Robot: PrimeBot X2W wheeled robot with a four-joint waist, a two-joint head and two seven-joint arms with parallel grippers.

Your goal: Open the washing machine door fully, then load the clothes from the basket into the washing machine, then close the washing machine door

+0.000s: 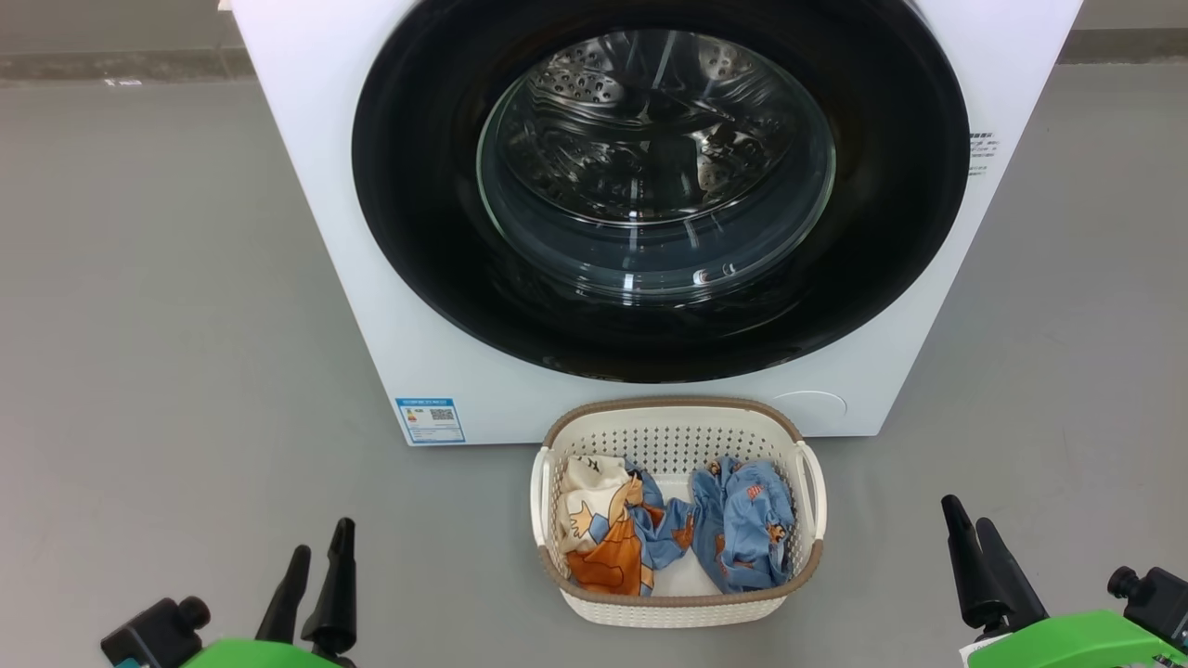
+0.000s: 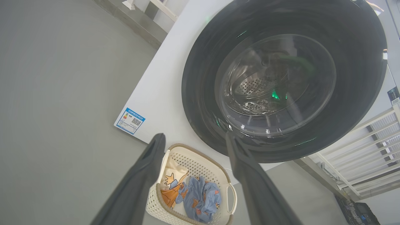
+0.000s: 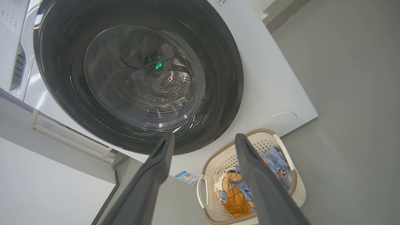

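Lower left: left gripper (image 1: 323, 538), fingers apart, empty. Bottom centre, well apart from both grippers: basket (image 1: 673, 405) with clothes (image 1: 742, 529) inside, just before washing machine (image 1: 464, 399), door (image 1: 418, 186) shut, upper centre. Lower right: right gripper (image 1: 966, 513), fingers apart, empty.

Black-rimmed washing machine door (image 1: 654, 176) shut; clothes (image 1: 640, 538) crumpled in basket (image 1: 673, 405) before washing machine (image 1: 316, 186).
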